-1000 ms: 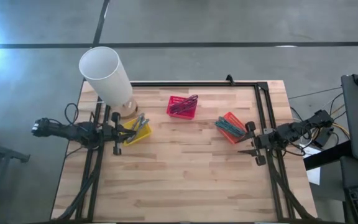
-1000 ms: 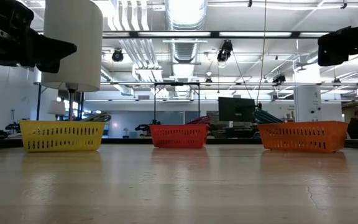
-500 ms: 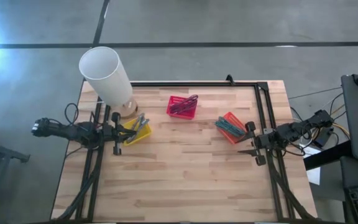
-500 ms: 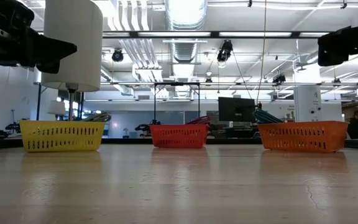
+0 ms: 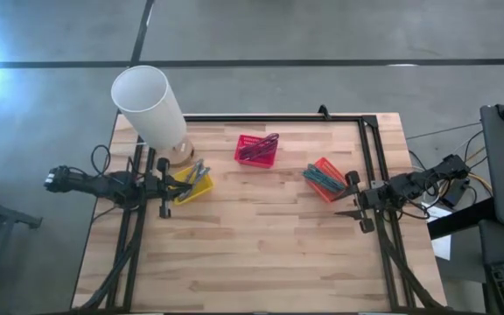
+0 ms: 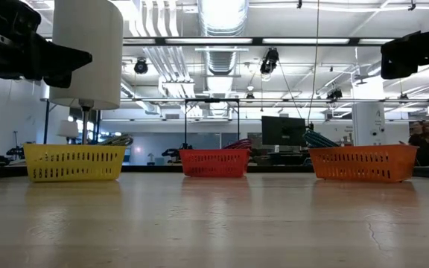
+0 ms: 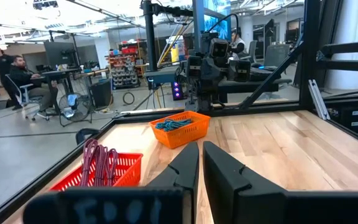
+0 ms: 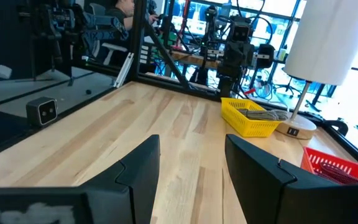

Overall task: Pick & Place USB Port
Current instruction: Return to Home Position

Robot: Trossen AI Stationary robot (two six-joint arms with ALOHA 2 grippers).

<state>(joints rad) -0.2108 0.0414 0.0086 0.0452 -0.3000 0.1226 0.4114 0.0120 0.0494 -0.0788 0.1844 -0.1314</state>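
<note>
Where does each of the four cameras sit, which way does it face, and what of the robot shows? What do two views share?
High: above the table, facing straight down; left arm and right arm show.
Low: at table-top height, facing yellow bin, red bin, orange bin; arms at upper corners.
Left wrist: faces orange bin and right arm; left claw in foreground.
Right wrist: faces yellow bin and lamp; right claw in foreground.
Shared: both wrist views show the red bin.
</note>
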